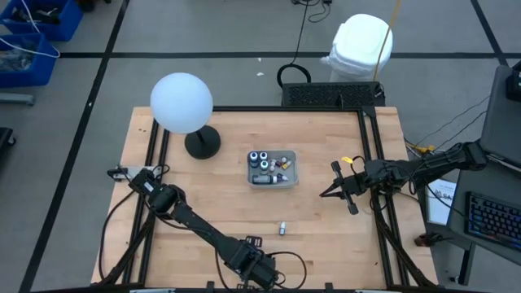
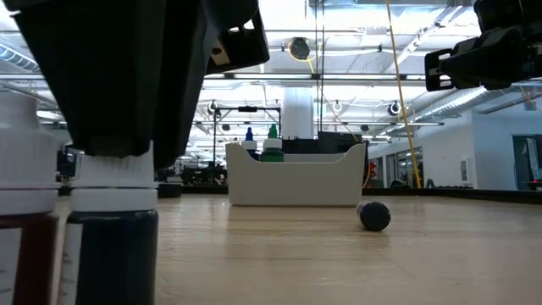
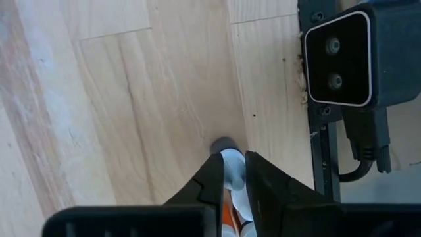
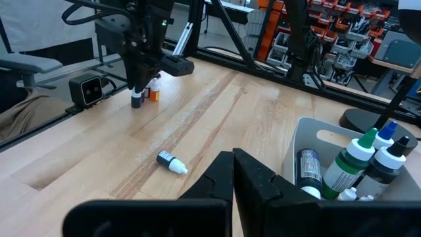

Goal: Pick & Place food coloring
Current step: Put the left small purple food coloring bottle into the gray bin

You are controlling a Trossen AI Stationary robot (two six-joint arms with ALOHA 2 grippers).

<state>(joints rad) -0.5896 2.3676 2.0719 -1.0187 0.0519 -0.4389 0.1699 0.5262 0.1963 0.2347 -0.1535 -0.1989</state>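
**At the desk's near edge, left pincer closes on a small bottle**

Near the front edge of the wooden desk (image 1: 326, 203), the left pincer (image 3: 229, 174) points straight down, its two dark fingers (image 3: 209, 181) narrowed around the white cap of a tiny bottle (image 3: 230, 172) standing upright; an orange-bodied bottle (image 4: 153, 94) stands just beside it. From table height these bottles loom large at the frame's edge, the gripped one dark-bodied (image 2: 113, 246), a reddish-brown one (image 2: 25, 254) next to it. A small black camera box (image 3: 339, 56) sits at the desk's edge close by, its cable trailing off.

Toward the middle of the desk lies one more small bottle on its side (image 1: 282, 229), dark body, white cap, well apart from everything else. Farther back stands the pale rectangular tray (image 1: 293, 167), holding more food coloring: dark round jars with pale tops (image 1: 258, 159), green-bodied (image 4: 347, 166) and dark bottles with white caps, and a dark tube lying against the wall. Labels show on several, but no writing can be read.

A white globe lamp (image 1: 181, 102) on a black round base stands left of the tray. The right pincer (image 1: 335, 191) hangs above the desk right of the tray, fingers pressed together, holding nothing. Black frame rails run along both sides of the desk. Beyond the desk, a keyboard shows at the right, and a white bin at the back.
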